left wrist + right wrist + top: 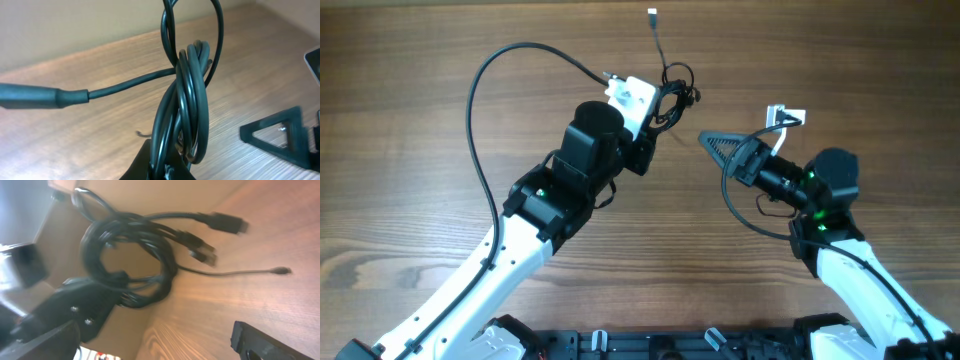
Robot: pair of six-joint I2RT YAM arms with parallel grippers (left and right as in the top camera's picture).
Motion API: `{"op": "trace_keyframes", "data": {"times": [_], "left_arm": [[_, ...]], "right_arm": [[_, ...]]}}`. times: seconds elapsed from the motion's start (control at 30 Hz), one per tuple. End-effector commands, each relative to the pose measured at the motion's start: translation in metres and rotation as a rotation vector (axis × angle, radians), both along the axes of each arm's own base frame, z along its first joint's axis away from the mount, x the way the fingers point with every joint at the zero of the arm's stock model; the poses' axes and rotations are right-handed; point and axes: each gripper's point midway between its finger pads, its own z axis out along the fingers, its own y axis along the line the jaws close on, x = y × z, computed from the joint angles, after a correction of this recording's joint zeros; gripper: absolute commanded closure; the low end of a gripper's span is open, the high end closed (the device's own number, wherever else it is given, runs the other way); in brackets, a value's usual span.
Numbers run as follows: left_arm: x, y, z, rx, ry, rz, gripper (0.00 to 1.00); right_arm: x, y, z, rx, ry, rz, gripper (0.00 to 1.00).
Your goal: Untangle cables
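Left arm extends diagonally up the bench (420, 80). The left gripper (660, 112) is clamped on the coiled cables (678, 88), and one strand trails toward the far edge. Right arm reaches leftward; the right gripper (710, 141) is spread wide, holds nothing, and sits near the bundle without touching it.

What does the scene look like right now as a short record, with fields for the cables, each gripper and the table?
cables: thin black cords looped into one tangled bundle, several plugs sticking out
loose strand: runs from the bundle toward the far table edge and ends in a small light plug
left gripper: shut on the bundle
right gripper: open, holding nothing, pointed at the bundle but apart from it
table: brown wood grain
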Motion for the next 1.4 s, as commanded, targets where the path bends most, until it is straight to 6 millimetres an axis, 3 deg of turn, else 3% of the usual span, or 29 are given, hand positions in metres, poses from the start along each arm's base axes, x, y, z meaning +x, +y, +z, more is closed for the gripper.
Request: {"op": "trace_keyframes", "data": {"times": [0.0,0.17,0.3,0.47,0.63,0.73,0.9,1.03,1.17,1.27,1.37], "left_arm": [[0.000,0.005,0.014,0.148,-0.132,-0.076,0.96],[-0.019,-0.022,0.019,0.234,-0.238,-0.307,0.96],[-0.029,-0.041,0.026,0.363,-0.389,-0.439,0.96],[-0.040,-0.060,0.040,0.386,-0.497,-0.504,0.96],[-0.037,-0.061,0.045,0.379,-0.512,-0.487,0.96],[-0.023,-0.049,0.052,0.365,-0.498,-0.356,0.96],[-0.017,-0.044,0.060,0.276,-0.463,-0.266,0.96],[-0.026,-0.055,0.059,0.242,-0.451,-0.303,0.96],[-0.041,-0.071,0.058,0.229,-0.457,-0.357,0.96],[-0.051,-0.081,0.058,0.223,-0.461,-0.388,0.96],[-0.056,-0.085,0.058,0.219,-0.462,-0.403,0.96]], "right_arm": [[0.003,-0.002,0.019,-0.124,-0.087,-0.006,0.01],[-0.001,-0.015,0.044,-0.278,-0.094,-0.064,0.01],[-0.016,-0.017,0.085,-0.206,-0.089,-0.086,0.01],[-0.036,-0.017,0.112,-0.144,-0.126,-0.080,0.00],[-0.044,-0.015,0.119,-0.060,-0.046,-0.071,0.01],[-0.045,-0.014,0.115,-0.025,0.024,-0.064,0.01],[-0.046,-0.015,0.110,0.013,0.108,-0.075,0.01],[-0.044,-0.015,0.115,0.026,0.094,-0.079,0.02],[-0.041,-0.015,0.126,0.038,0.038,-0.078,0.14],[-0.038,-0.014,0.126,0.031,0.020,-0.077,0.33],[-0.035,-0.014,0.123,0.018,0.017,-0.076,0.65]]}}
